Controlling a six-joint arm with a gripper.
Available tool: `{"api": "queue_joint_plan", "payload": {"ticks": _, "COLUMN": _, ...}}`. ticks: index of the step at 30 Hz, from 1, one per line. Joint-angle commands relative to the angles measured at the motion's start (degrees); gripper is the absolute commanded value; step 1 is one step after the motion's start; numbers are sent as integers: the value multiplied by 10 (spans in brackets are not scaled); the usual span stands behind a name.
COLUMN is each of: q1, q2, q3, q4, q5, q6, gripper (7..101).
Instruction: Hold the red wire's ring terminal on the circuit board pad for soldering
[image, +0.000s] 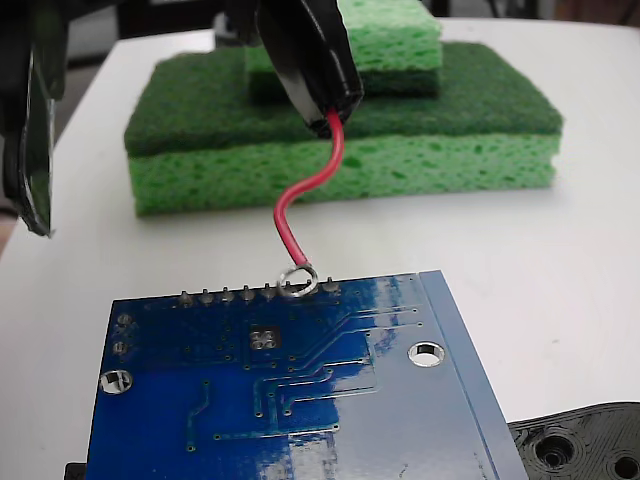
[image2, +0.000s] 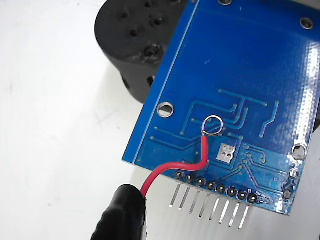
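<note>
The blue circuit board (image: 300, 410) lies at the bottom of the fixed view, with its square silvery pad (image: 265, 338) in front of the row of solder bumps. My gripper (image: 330, 115) hangs above the board's far edge, open, with the upper end of the red wire (image: 305, 190) fixed to the tip of one finger. The wire curves down to the ring terminal (image: 298, 280), which shows over the solder bumps, off the pad. In the wrist view the ring terminal (image2: 212, 125) sits up and left of the pad (image2: 227, 153), over the board (image2: 240, 65). Whether the ring touches the board I cannot tell.
Two stacked green sponges (image: 340, 150) stand behind the board. A black plastic part with holes (image: 580, 445) lies under the board's right corner, also black part (image2: 135, 40). A dark blurred object (image: 30, 130) hangs at the left edge. Two mounting holes (image: 427, 353) (image: 116, 380) flank the pad.
</note>
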Motion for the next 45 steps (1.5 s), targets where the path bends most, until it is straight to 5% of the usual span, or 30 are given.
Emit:
{"api": "queue_joint_plan", "payload": {"ticks": 1, "q1": 3, "q2": -2, "q3": -11, "q4": 4, "q5": -23, "q6": -7, "gripper": 1003}}
{"api": "queue_joint_plan", "payload": {"ticks": 45, "q1": 20, "q2": -18, "q3": -6, "q4": 2, "q5": -16, "q6": -24, "gripper": 1003}}
